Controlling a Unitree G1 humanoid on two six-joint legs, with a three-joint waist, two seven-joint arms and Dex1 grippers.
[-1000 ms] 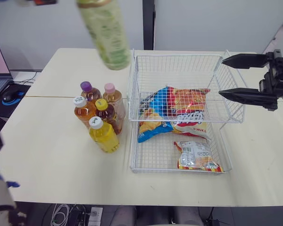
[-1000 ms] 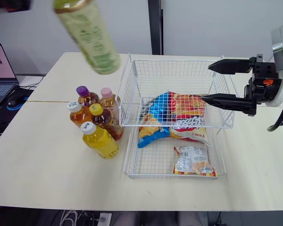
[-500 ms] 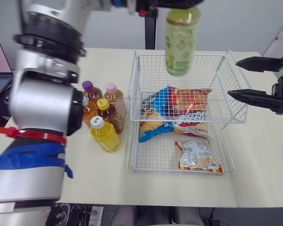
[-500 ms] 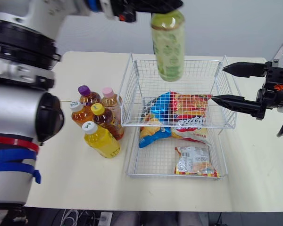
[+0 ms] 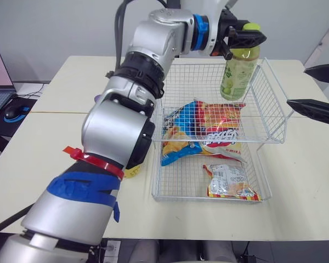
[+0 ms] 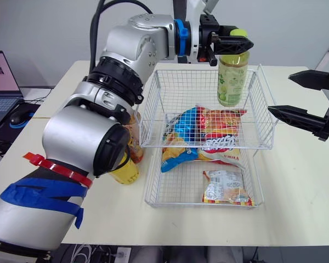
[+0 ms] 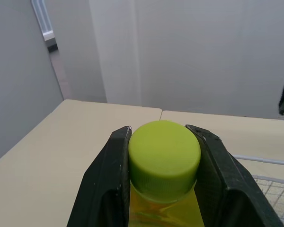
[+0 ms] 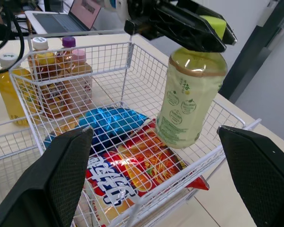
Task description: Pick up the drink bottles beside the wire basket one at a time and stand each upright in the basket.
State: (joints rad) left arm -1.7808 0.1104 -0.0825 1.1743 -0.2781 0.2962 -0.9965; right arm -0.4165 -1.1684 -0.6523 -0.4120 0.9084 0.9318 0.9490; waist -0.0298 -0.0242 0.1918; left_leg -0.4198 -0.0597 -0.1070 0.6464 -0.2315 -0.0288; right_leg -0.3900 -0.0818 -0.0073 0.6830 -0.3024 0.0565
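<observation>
Green-capped drink bottle hangs upright from the left gripper, which is clamped on its cap, in the head views. Its base is inside the upper tier of the wire basket, near the far right corner, above a red-and-blue snack bag. I judge it not yet set down. A smaller snack packet lies in the lower tier. The right gripper hovers just beside the basket's right side, its fingers spread wide and holding nothing. A yellow bottle peeks out beside the basket, behind the left arm.

From the left wrist view, the lime cap sits pinched between the two black fingers, touching both.

The right wrist view shows the held bottle's pale label with small green marks; its writing is too small to read. The snack bag's white lettering is likewise unreadable. Outside the basket's far wall stand the waiting bottles, at least four, capped white, purple and pink. No bottle stands released in the basket, so this placement and those others remain.
</observation>
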